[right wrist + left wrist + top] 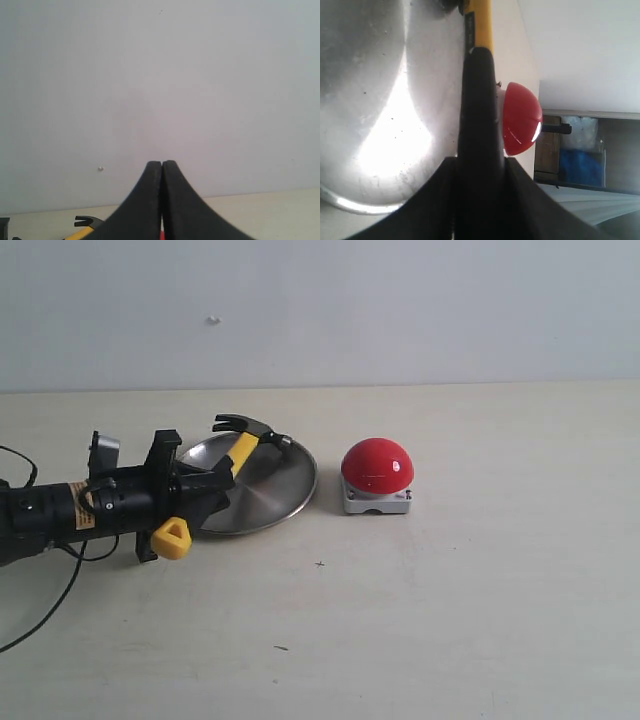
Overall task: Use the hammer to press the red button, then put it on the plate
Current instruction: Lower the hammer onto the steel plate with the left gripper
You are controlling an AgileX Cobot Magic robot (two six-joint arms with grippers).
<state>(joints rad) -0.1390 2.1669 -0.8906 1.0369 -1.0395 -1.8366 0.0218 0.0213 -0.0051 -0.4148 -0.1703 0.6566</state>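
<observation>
The hammer (243, 448) slants across the silver plate (275, 485). Its dark head (247, 426) is over the plate's far rim, and its yellow tip (172, 538) juts out past the near left rim. My left gripper (213, 486) is shut on the black grip; in the left wrist view the handle (480, 100) runs out from between the jaws of this gripper (480, 162) over the plate (380, 100). The red button (377, 466) stands apart, right of the plate. My right gripper (162, 163) is shut on nothing and faces the wall; the exterior view does not show it.
The beige table (450, 610) reaches a pale wall (400, 300) at the back. A black cable (45, 615) trails from the left arm at the table's left edge. In the left wrist view, dark furniture and a blue object (577, 165) lie beyond the button (520, 117).
</observation>
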